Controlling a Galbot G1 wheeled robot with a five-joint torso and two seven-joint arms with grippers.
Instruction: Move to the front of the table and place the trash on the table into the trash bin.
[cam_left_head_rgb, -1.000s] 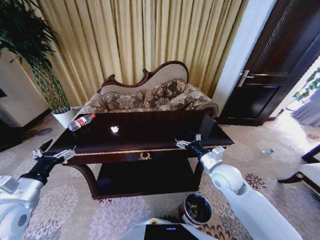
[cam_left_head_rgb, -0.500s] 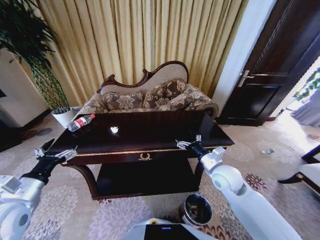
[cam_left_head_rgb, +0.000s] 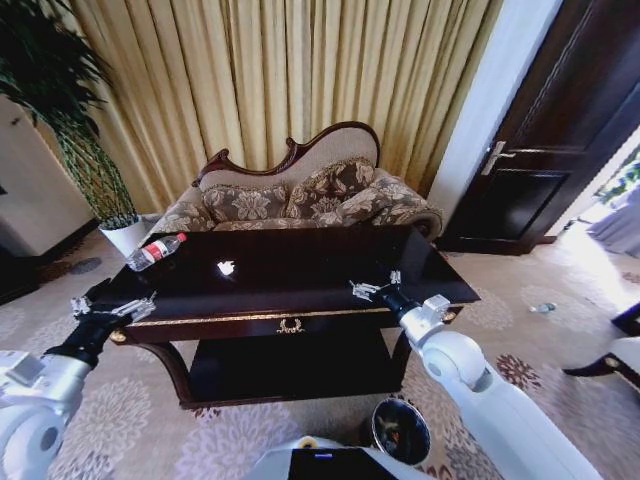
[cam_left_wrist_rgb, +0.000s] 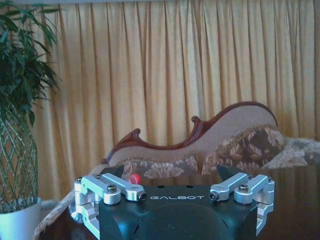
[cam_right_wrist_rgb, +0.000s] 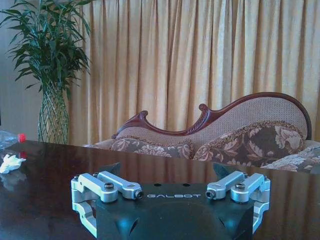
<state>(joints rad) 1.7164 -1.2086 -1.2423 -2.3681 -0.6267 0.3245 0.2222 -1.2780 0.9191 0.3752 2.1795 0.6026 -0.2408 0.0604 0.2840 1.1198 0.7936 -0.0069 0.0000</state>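
- The whole head view has shifted since the earlier frames: the table (cam_left_head_rgb: 300, 275) fills more of it and sits a little lower, and the trash bin (cam_left_head_rgb: 401, 432) has slid toward the bottom edge, so the camera has moved closer, not the things.
- The clear plastic bottle (cam_left_head_rgb: 153, 251) with its red cap lies on its side at the table's far left corner, in the same place on the tabletop as before.
- The white crumpled scrap (cam_left_head_rgb: 226, 267) rests on the tabletop left of centre, well apart from the bottle and unmoved.
- The left gripper (cam_left_head_rgb: 112, 308) hovers just off the table's near left corner, jaws spread, holding nothing, much as earlier.
- The right gripper (cam_left_head_rgb: 374, 287) hangs over the tabletop near its front right edge, jaws spread and empty, as before.
- The trash bin stands on the carpet in front of the table's right end, beneath the right arm.
- Behind the table stands the carved-back sofa (cam_left_head_rgb: 300, 195).
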